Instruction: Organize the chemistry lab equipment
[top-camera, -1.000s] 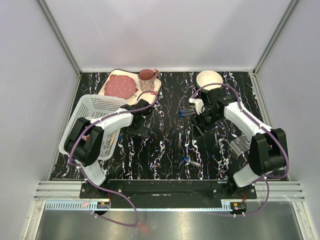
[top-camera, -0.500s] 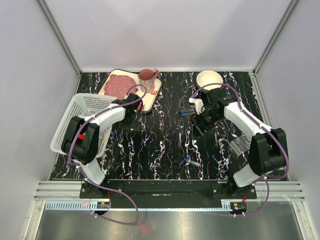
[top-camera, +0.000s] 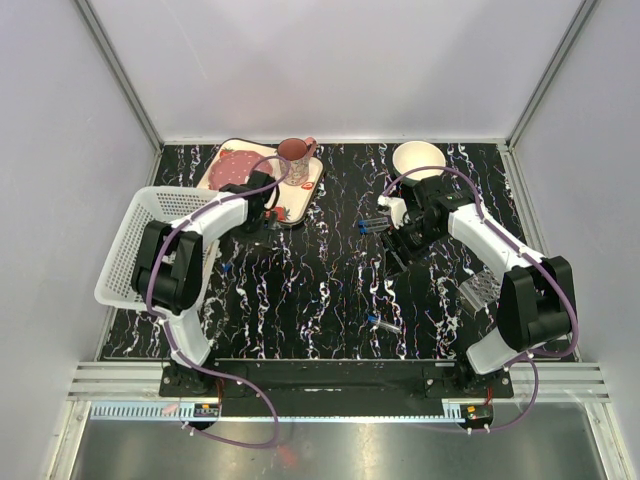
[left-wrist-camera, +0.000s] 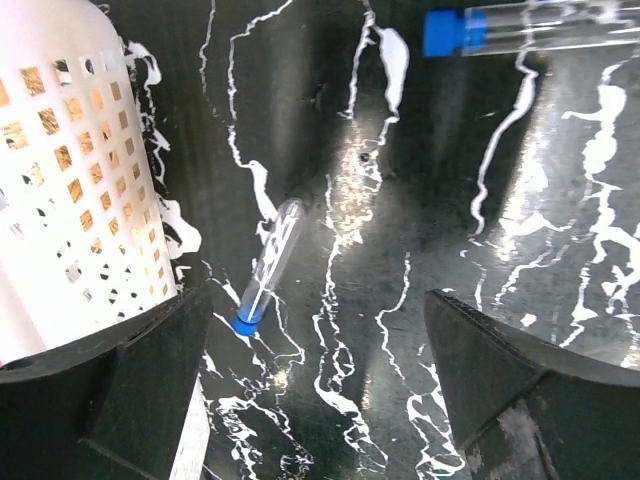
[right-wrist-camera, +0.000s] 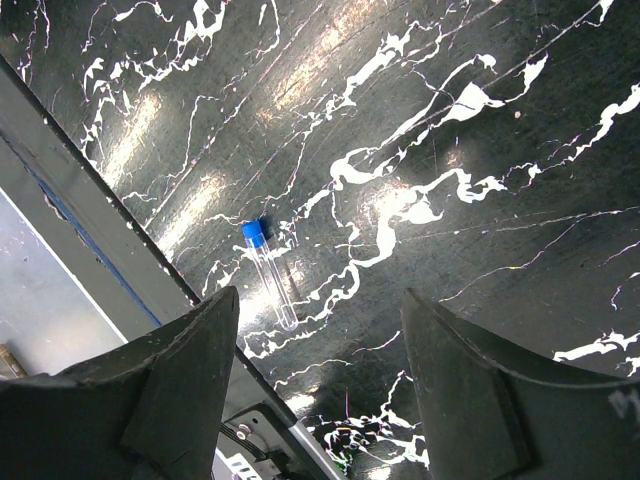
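No legible text, label, brand or number in any view. Blue-capped test tube (left-wrist-camera: 268, 262) on worktop (left-wrist-camera: 400, 300): no marking seen. Small tag (top-camera: 205, 408) by front rail (top-camera: 120, 381): too small to read.

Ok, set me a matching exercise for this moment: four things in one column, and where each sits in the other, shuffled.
Things
1. white basket
2. white bowl
3. pink cup
4. clear perforated rack

Places
A. far edge of the table, right of centre
B. right side, nearer the front
C. left edge of the table
D. on the strawberry-print tray

Pairs: 1-C, 2-A, 3-D, 4-B
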